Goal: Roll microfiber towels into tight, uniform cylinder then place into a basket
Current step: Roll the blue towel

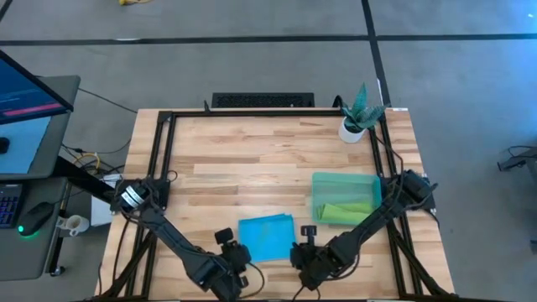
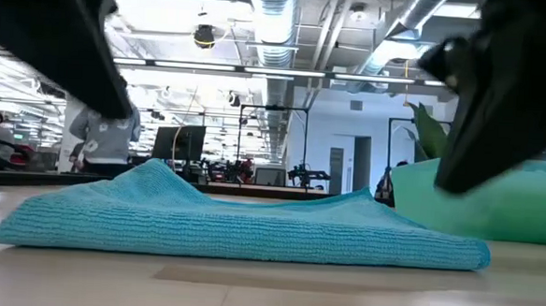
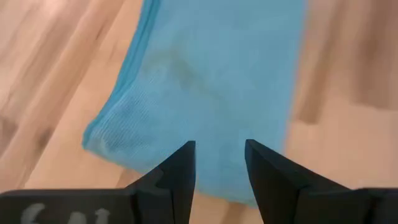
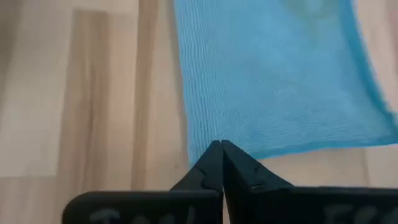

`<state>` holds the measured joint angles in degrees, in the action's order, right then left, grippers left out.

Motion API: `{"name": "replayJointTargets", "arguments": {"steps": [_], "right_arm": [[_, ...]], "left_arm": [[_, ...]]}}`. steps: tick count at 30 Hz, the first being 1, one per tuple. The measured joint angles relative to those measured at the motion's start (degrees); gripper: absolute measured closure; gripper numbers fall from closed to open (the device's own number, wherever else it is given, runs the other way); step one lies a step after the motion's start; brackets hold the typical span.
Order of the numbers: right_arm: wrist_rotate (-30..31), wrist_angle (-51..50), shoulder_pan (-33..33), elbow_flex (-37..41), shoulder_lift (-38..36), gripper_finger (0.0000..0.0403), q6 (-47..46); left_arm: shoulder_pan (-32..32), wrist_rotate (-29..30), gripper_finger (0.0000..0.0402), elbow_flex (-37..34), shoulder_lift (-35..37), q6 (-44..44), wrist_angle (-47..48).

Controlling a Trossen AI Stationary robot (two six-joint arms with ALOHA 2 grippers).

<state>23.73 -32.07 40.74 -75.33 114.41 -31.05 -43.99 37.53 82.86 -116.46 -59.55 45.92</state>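
A turquoise microfiber towel (image 1: 267, 237) lies folded and flat on the wooden table near its front edge, also seen low and wide in the low view (image 2: 241, 222). The lime green towel (image 1: 344, 211) lies inside the translucent green basket (image 1: 317, 195) to the right. My left gripper (image 3: 221, 162) hovers open over the turquoise towel's near left part. My right gripper (image 4: 221, 149) is shut, its tips over the towel's near right corner (image 4: 205, 146). In the low view both arms end above the cloth.
A small white plant pot (image 1: 352, 127) stands at the table's far right, behind the basket. A black frame (image 1: 168, 159) runs around the table top. Bare wood (image 1: 243, 159) stretches across the middle and far left.
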Motion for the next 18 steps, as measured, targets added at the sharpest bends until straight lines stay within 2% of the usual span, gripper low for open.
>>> {"name": "replayJointTargets", "arguments": {"steps": [6, 10, 14, 18], "right_arm": [[5.2, -1.0, 3.8, 0.0, -6.0, 0.0384, 0.0], [15.2, 0.8, 9.1, -0.1, -9.3, 0.0388, 3.9], [24.1, 2.8, 13.8, -0.1, -9.8, 0.0383, 8.8], [25.3, 4.2, 15.7, -0.1, -8.9, 0.0373, 9.0]], "left_arm": [[-2.9, 4.0, 0.0269, 7.7, 0.1, 6.0, 1.0], [-6.8, 10.8, 0.0269, 11.6, 0.2, 12.9, 0.5], [-10.3, 19.7, 0.0269, 12.1, 0.1, 20.1, 0.2], [-11.3, 21.7, 0.0269, 11.7, -1.8, 22.5, -0.4]]}}
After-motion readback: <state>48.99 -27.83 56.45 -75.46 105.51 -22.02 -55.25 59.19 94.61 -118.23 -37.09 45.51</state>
